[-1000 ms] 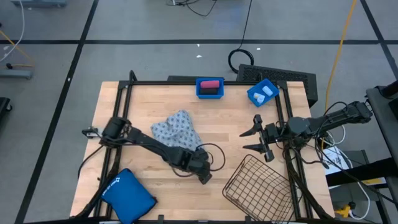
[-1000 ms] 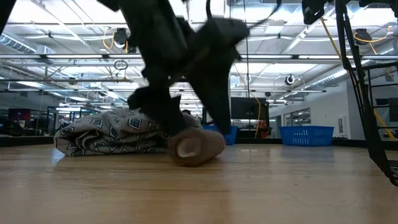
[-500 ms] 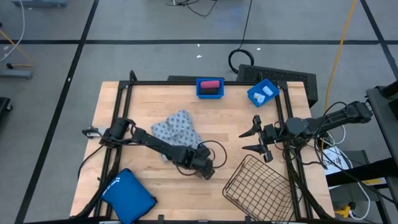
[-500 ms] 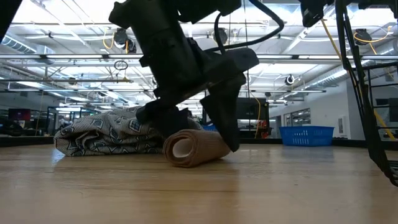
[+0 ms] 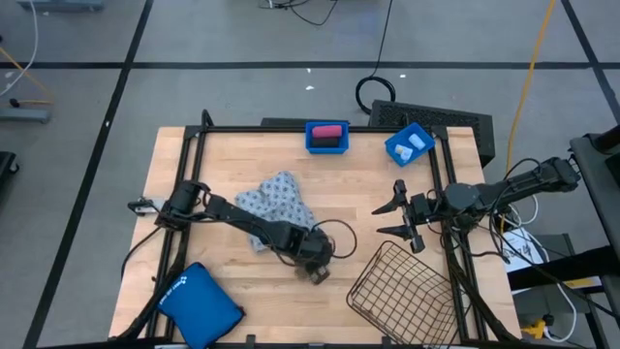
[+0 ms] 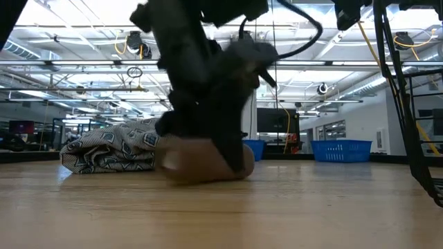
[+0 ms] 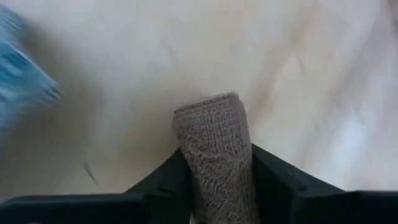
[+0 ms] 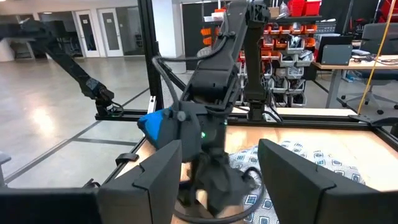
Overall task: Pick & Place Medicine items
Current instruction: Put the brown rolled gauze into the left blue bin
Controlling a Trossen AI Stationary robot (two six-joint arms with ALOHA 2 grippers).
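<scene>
A brown roll of woven wrap point(image 7: 211, 124) lies on its side on the wooden table point(image 5: 223, 155), near the middle front. My left gripper point(image 7: 216, 155) comes down over it and is closing on it; the low view shows the roll point(image 6: 201, 164) under the dark fingers. The grey-blue patterned soft pack point(image 5: 276, 202) lies just behind. A pink container point(image 5: 327, 129) rests in a blue bin at the far edge, and white vials point(image 5: 411, 145) in a second blue bin. My right gripper point(image 5: 399, 215) hangs open over the table's right side. My left gripper is closing on the brown roll between its two fingers, one on each long side point(image 7: 189, 163). The fingers come steeply from above and lie along the roll, whose far end point(image 7: 208, 106) sticks out past the tips. The roll's underside rests on the table.
A wire basket point(image 5: 397, 286) stands at the front right. A plain blue pouch point(image 5: 199, 301) lies at the front left corner. A black frame point(image 5: 291, 129) runs around the table. Bare wood shows between the soft pack and the right arm.
My left gripper has tipped and turned a little over the brown roll and is closing from wide open onto it. The roll has swung round on the table, so its open end no longer faces the low camera.
</scene>
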